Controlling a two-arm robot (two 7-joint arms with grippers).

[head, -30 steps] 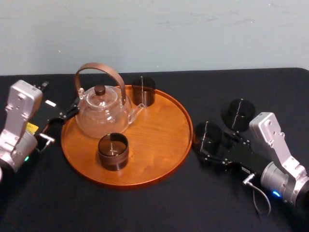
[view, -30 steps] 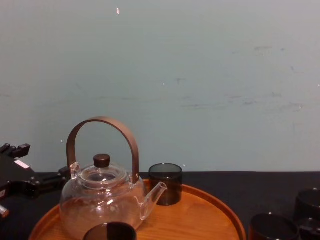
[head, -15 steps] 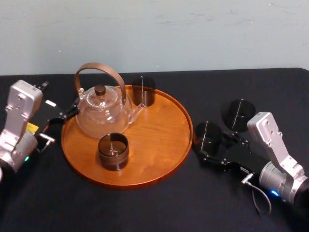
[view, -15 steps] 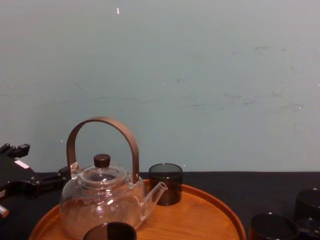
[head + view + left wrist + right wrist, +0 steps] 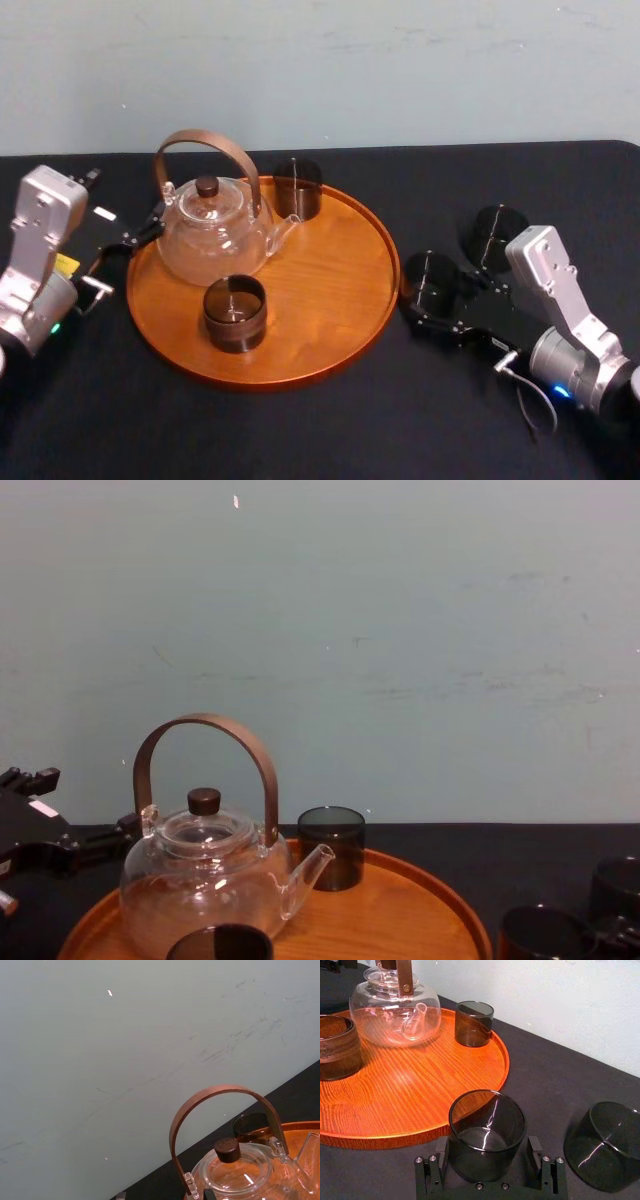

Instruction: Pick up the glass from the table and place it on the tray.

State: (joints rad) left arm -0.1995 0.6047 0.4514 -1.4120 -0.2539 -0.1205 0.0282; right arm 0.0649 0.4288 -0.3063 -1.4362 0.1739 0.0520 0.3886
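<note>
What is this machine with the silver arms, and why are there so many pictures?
It is a robot with two arms that end in grippers, which are its hands. Four cameras look at once: one on its head, one on its chest and one on each wrist. A black table holds a round wooden tray with a glass teapot and two dark glasses. The right gripper is open around a third glass beside the tray, not lifted yet. A fourth glass stands nearby. The left gripper waits by the tray's left side.
</note>
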